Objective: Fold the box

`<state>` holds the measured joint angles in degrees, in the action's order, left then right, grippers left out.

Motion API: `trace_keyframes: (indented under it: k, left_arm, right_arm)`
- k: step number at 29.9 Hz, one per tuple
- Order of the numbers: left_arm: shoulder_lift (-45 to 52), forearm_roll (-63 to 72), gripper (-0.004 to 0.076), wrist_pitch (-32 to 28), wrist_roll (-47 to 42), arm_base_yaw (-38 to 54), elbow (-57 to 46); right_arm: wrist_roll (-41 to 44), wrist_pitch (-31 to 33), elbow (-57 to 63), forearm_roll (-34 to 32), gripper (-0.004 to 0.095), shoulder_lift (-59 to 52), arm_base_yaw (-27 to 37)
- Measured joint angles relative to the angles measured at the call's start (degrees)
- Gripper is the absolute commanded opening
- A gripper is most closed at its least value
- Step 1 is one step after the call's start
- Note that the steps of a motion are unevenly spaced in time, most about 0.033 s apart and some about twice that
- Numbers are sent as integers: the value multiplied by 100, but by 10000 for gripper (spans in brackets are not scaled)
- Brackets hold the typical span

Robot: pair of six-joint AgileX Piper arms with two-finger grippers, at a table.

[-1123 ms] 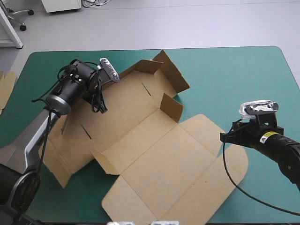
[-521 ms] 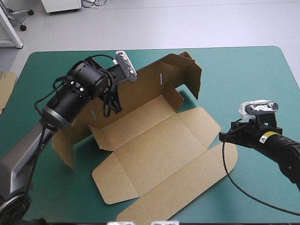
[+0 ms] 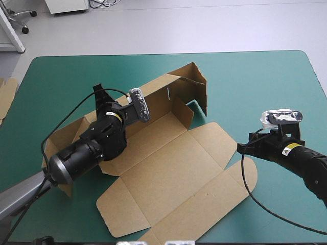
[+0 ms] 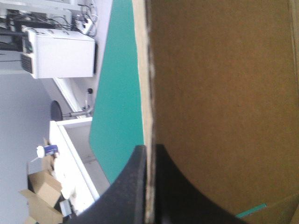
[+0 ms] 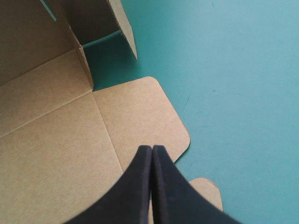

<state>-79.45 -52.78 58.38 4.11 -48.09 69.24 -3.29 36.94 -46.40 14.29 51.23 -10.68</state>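
One brown box point(image 3: 173, 168) sits mid-surface, half formed: its far wall point(image 3: 153, 97) is raised and the rest lies flat on the teal-green surface point(image 3: 255, 81). We see the left hand point(image 4: 148, 148) pinching that wall's edge, nearly closed on the board. The right hand point(image 5: 152, 148) is closed and empty at the box's rounded right flap point(image 5: 140, 112); it hovers above without touching.

The box point(image 3: 168, 173) fills the middle of the table point(image 3: 255, 81). Its raised wall point(image 3: 156, 99) blocks the back. The right end is free.

Box point(image 3: 168, 163) plain brown; cover point(image 3: 255, 76) teal-green; fingers point(image 5: 138, 191) black.
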Motion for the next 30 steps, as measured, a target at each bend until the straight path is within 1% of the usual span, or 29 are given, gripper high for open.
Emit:
trace_keyframes:
  k: [3,7,11,19,30]
  left_arm:
    - [65,-453,-15,-139,-411,-230,-289]
    - [83,-690,-15,-252,-556,-377,-644]
    - [193,-1100,-15,-310,-885,-546,-961]
    - [353,-1934,-15,-308,-1589,-964,-1606]
    - [671,-2117,-15,-432,-2298,-1133,-1803]
  right_arm:
    - [-19,0,0,100,-34,0,0]
    - [-42,0,0,159,-34,0,0]
    - [-58,0,0,202,-34,0,0]
    - [-357,-14,0,629,-34,0,0]
    - [-408,-103,0,734,-32,0,0]
